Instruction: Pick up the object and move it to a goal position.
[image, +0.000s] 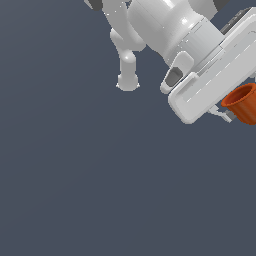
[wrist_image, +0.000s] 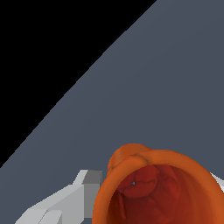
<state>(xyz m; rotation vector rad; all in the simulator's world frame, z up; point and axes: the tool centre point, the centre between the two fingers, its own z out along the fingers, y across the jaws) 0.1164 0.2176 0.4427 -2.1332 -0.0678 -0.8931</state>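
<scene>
Orange-red cup (image: 244, 102): I log one, a small open-mouthed cylinder, cut off by the exterior view's right edge, just below the white hand of my arm. Its rim tilts toward that view's upper left. In the wrist view the same cup (wrist_image: 162, 188) fills the lower part of the picture, mouth toward the camera, interior darker red and mottled.

Gripper (image: 227, 115): white body lying diagonally across the upper right of the exterior view, with a grey slot on its side. One thin grey fingertip (image: 220, 112) shows beside the cup's wall, touching or nearly so. In the wrist view one pale finger (wrist_image: 65, 203) runs up against the cup's outer wall; a sliver of white (wrist_image: 218, 181) appears on the opposite side. I read the fingers as closed around the cup, one on each side.

Arm links (image: 127, 65): white, rounded, receding toward the top of the exterior view.

Ground (image: 100, 190): flat slate-grey surface. Whether the cup rests on it or hangs above it I cannot tell.

Black region (wrist_image: 43, 52): beyond the grey surface's edge in the wrist view.
</scene>
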